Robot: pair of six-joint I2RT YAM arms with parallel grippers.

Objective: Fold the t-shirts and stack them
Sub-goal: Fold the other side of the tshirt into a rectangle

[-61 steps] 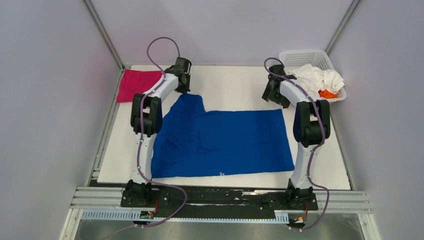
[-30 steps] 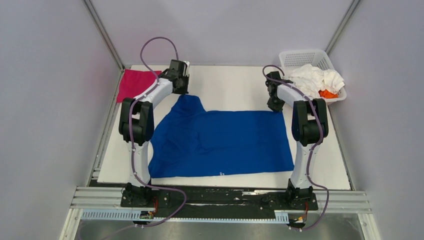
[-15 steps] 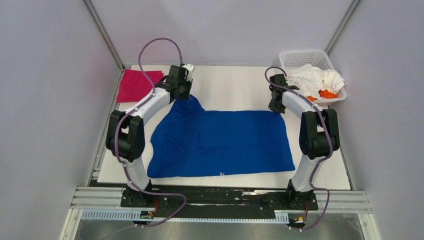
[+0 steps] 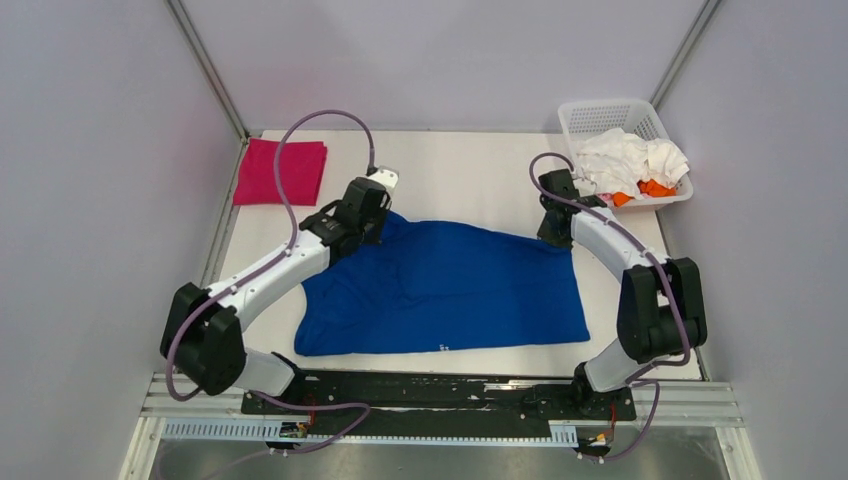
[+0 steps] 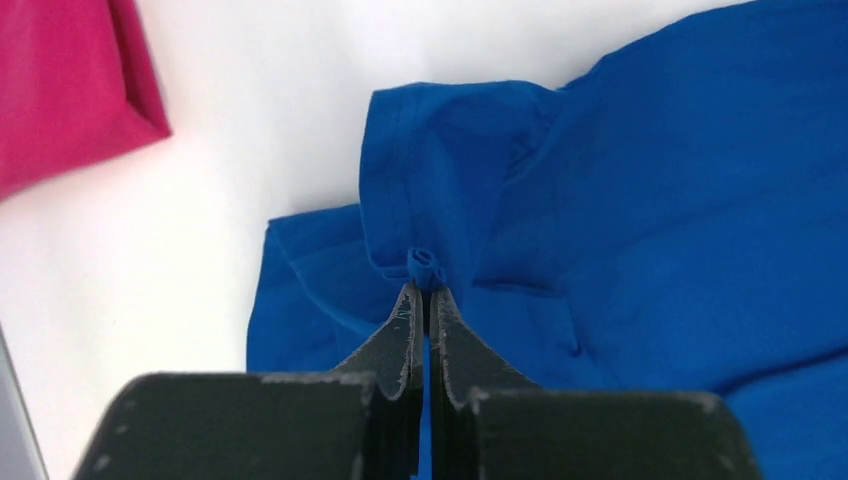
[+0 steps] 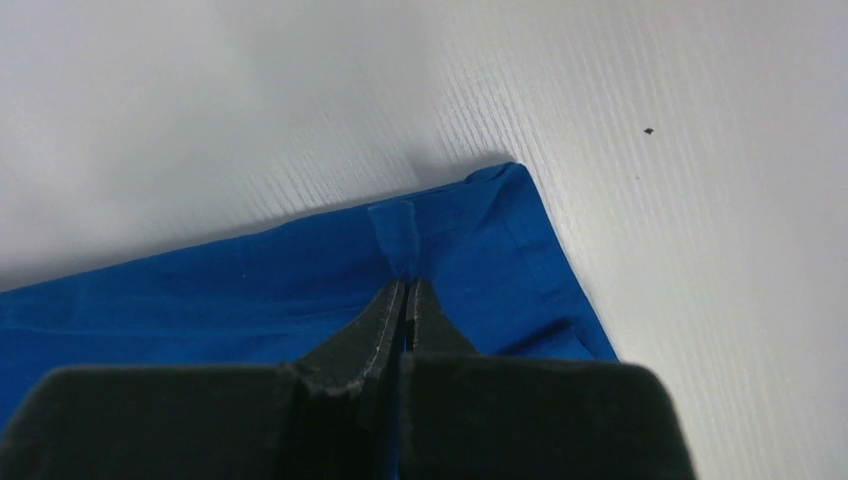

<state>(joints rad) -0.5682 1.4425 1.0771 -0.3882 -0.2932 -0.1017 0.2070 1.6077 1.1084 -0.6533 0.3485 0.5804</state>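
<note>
While pinched, t-shirt [image 4: 450, 285] in end effectors [image 5: 424, 290] [image 6: 404, 283]

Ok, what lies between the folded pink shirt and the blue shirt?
Bare white table. The left wrist view shows the pink shirt and blue shirt lying apart, with nothing between them.

Legible text, labels, brands, numbers, signs: none can be read from any view. Sole candidate: a tiny white mark [image 4: 440, 348] at the near hem of the blue t-shirt [image 4: 450, 285], seen from overhead and too small to make out as letters or figures.
</note>
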